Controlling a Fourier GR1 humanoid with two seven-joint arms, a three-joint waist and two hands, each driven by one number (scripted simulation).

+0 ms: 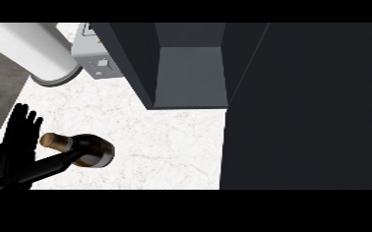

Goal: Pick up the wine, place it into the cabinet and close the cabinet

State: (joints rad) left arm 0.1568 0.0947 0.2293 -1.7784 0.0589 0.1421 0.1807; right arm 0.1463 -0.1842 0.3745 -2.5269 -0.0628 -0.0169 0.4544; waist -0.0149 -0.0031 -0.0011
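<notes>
wine sits at the lower left of the white marbled counter, seen from almost straight above. its tan cork-coloured top points up and to the left, and the dark body widens into a round shoulder with a gold band showing on the right side. a dark, tapering shape runs from the bottle down toward the lower left corner; whether that is part of the bottle or part of an arm, i can't make out.

just beside the bottle, at the left edge, the left hand stands with its black fingers straight and pointing up, a little spread, holding nothing. its fingertips are close to the cork end but i see a sliver of counter between them.

further back, the cabinet stands open, its grey inner floor and walls visible, and its dark door fills the whole right side of the view. the wine is well apart from the opening, to its lower left.

a white cylinder lies across the upper left corner, and a small grey box sits next to it against the cabinet's side.
</notes>
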